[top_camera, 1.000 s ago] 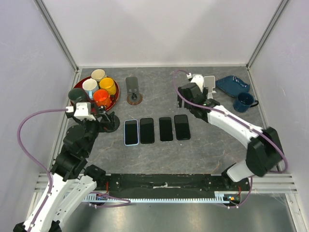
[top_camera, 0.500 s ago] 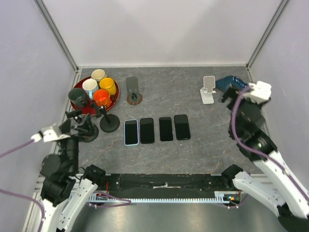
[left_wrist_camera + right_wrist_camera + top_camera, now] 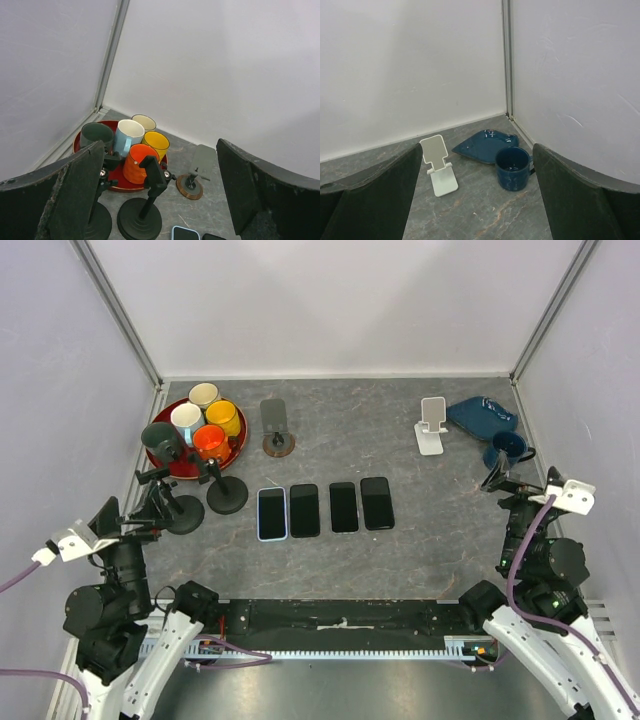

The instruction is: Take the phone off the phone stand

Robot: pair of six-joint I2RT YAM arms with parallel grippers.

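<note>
The left end effector (image 3: 159, 160) is wide open and holds nothing. The right end effector (image 3: 477, 155) is also wide open and holds nothing. Four phones (image 3: 322, 507) lie flat in one row in the middle of the surface (image 3: 420, 550). The white stand (image 3: 432, 426) is bare and well apart from them, near the blue cup (image 3: 507, 450).

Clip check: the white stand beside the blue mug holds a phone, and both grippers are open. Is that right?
Not quite. The white stand beside the blue mug is empty, as the right wrist view shows. The left gripper and the right gripper are indeed open.
</note>
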